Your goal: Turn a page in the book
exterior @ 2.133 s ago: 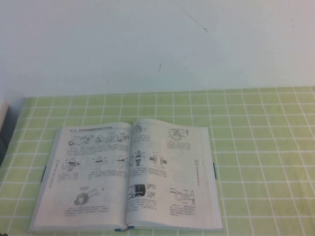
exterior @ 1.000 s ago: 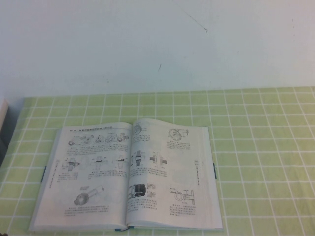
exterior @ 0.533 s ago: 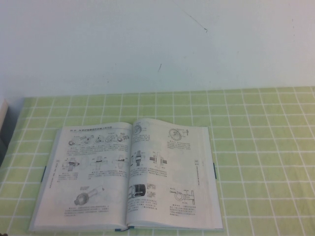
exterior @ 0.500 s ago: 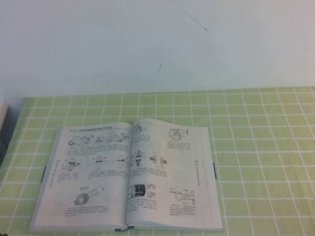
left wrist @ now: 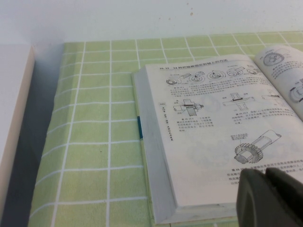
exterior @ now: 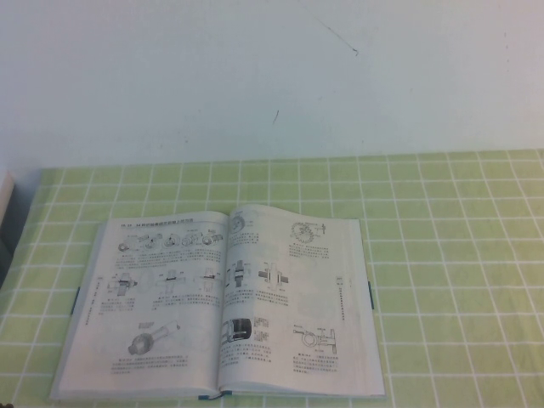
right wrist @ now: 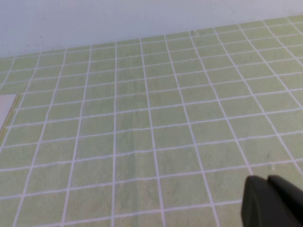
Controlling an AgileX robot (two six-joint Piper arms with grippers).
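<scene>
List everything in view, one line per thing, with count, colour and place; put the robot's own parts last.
book: one, white pages, grey-blue cover edges, lying open on the table's left half.
page: one, white with black diagrams, the book's right-hand leaf, lying flat.
ribbon marker: one, blue, at the spine's near end.
tablecloth: one, green with white grid, covering the table.
wall: one, white, behind the table.
left gripper: one, dark, shut, near the book's near edge.
right gripper: one, dark, shut, over bare cloth right of the book.

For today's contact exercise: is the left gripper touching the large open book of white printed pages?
No. In the left wrist view the dark left gripper overlaps the near edge of the open book, but is held above it; the high view shows neither arm. The right gripper is over bare cloth.
</scene>
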